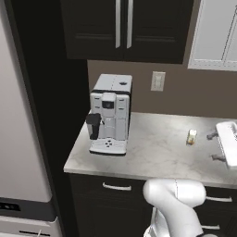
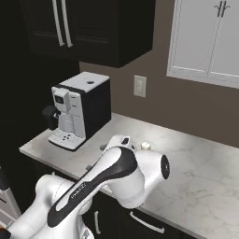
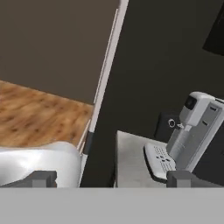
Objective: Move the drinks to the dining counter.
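A small whitish glass (image 1: 191, 137) stands upright on the marbled worktop, also seen as the glass (image 2: 146, 145) just past my hand. My gripper (image 1: 214, 146) hovers low over the worktop at the right, pointing left toward the coffee machine. It is open, with nothing between its fingers (image 1: 212, 135). The glass stands a little left of the fingertips and on their wall side, apart from them. From the other side my gripper (image 2: 95, 157) pokes out behind the arm's elbow. In the hand view my gripper (image 3: 113, 179) stands wide apart. The dining counter is out of view.
A white-and-black coffee machine (image 1: 110, 115) stands at the left end of the marbled worktop (image 1: 152, 152), with the same coffee machine (image 3: 188, 131) ahead of the hand. A fridge (image 1: 21, 139) flanks the left. Dark cabinets (image 1: 125, 28) hang above. A wall outlet (image 1: 158, 81) is behind.
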You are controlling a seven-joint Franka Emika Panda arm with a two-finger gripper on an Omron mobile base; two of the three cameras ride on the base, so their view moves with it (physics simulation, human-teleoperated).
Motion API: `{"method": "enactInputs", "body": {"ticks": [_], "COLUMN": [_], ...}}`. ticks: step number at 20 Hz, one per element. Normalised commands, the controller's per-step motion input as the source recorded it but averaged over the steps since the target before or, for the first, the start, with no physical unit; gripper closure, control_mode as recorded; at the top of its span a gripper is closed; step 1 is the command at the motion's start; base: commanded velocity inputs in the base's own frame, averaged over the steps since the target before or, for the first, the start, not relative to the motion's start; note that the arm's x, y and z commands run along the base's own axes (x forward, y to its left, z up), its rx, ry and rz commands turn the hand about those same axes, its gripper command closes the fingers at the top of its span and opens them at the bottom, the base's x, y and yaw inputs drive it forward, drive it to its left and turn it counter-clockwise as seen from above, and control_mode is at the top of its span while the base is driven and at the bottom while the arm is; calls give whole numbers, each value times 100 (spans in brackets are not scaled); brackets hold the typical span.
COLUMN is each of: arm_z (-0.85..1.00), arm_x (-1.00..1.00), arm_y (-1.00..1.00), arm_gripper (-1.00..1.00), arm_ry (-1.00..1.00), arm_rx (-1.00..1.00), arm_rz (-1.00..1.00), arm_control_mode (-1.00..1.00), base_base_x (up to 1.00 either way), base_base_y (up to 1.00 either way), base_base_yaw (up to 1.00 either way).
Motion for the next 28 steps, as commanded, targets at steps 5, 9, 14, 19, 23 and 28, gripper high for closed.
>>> {"method": "enactInputs", "body": {"ticks": [5, 9, 14, 19, 23, 28], "arm_z": [0, 0, 0, 0, 0, -7], "arm_x": [0, 13, 20, 16, 32, 47], "arm_y": [-9, -5, -14, -37, -36, -17], "arm_gripper": [-100, -100, -100, -100, -100, -100], "arm_ry": [20, 19, 18, 21, 8, 0], "arm_rx": [-28, -13, 4, 14, 9, 0], "arm_rz": [-23, -20, -18, -13, -6, -1], "arm_control_mode": [-100, -100, -100, -100, -100, -100], "base_base_x": [0, 0, 0, 0, 0, 0], "base_base_y": [0, 0, 0, 0, 0, 0], "base_base_yaw": [0, 0, 0, 0, 0, 0]}}
